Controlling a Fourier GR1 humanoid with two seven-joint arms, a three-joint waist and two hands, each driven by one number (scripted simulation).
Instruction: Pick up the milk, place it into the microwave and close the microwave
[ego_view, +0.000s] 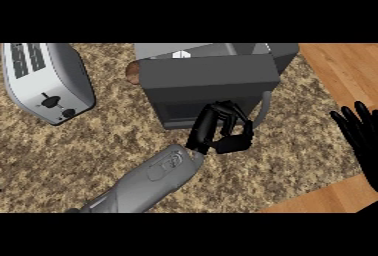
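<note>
Nearest to me, at the lower edge of the view, I see my grey left forearm (148, 182) coming in and going up across the speckled brown stone counter (88, 145). My black left hand (221, 130) is at its end, with the fingers curled together, and it sits against the dark front door of the grey box-shaped microwave (210, 82). I cannot tell if the fingers hold something or only press on the door. At the right edge my black right hand (359, 135) rests with the fingers straight and apart, pointing up, above the orange-brown wooden surface (332, 65) which borders the counter on that side. Further from me the microwave stands in the middle of the view, and its door is still partly open, with a thin handle bar (264, 107) along the right side of the door. A bit of the white milk carton I can see behind the door, inside the microwave. Just beside the left back corner of the microwave a small brown rounded thing (133, 73) shows, partly hidden. Far to the left a silver two-slot toaster (46, 77) with black knobs lies well apart from the microwave
</note>
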